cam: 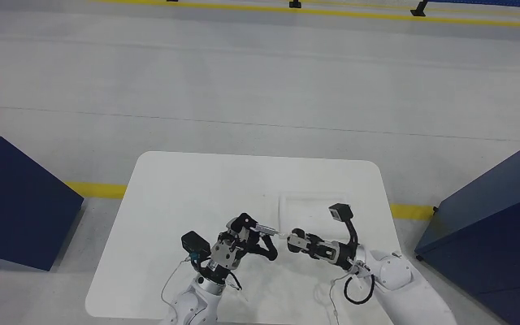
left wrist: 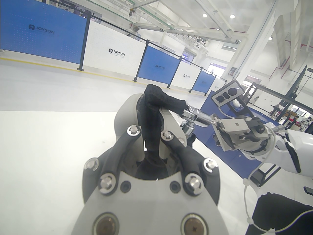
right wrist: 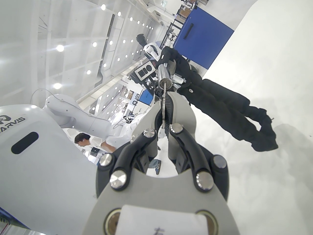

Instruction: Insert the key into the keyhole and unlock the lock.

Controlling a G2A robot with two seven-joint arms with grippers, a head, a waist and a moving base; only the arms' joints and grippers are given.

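Note:
The lock (right wrist: 162, 74) is a silver cylinder on a black fabric-covered cable (right wrist: 220, 108), held above the white table (cam: 203, 187). My left gripper (left wrist: 150, 113) is shut on the black cable just behind the cylinder (left wrist: 195, 117). My right gripper (right wrist: 167, 108) is shut on the key (right wrist: 164, 105), whose blade points straight into the keyhole (right wrist: 166, 82) at the cylinder's end, with the tip inside it. In the top view the left gripper (cam: 248, 229) and the right gripper (cam: 291, 237) face each other, with the lock (cam: 272, 232) between them near the table's front.
The cable's loose loop (right wrist: 259, 133) hangs in the air beside the left gripper, above the tabletop. Dark blue cabinets stand off the table at the left (cam: 24, 211) and right (cam: 479, 219). A faint rectangular outline (cam: 317, 203) marks the table behind the grippers.

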